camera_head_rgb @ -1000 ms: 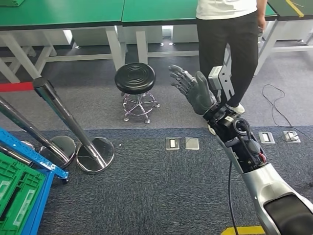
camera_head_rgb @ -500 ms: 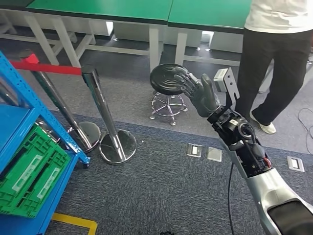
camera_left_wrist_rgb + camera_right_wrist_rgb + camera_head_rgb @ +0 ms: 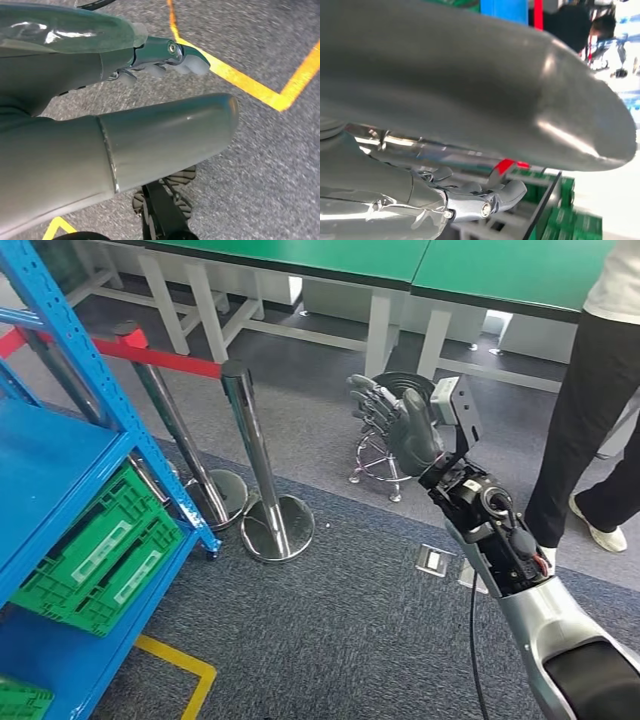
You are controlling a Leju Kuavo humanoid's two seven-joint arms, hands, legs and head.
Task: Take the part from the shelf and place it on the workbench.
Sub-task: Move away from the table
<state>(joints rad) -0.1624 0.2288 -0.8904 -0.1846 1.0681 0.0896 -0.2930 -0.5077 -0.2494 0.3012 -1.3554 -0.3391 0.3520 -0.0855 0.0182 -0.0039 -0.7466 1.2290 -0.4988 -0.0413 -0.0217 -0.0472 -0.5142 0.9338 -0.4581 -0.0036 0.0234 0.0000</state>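
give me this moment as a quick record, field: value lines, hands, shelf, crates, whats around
right hand: right hand raised in front of the robot, fingers apart, holding nothing
left hand: left hand hangs over grey carpet with yellow floor tape, nothing in it
shelf: blue shelf at the left of the head view
crates: green crate on a lower level
barrier: three chrome posts with a red belt
stool: black stool behind the right hand
benches: green workbench beyond
person: person's legs at right
part: not identifiable

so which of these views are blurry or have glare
Head view: sharp, with bright reflections on the chrome stanchion post. Left wrist view: carpet slightly smeared, thumb large and soft. Right wrist view: background washed out white, crates out of focus, sheen on the thumb.
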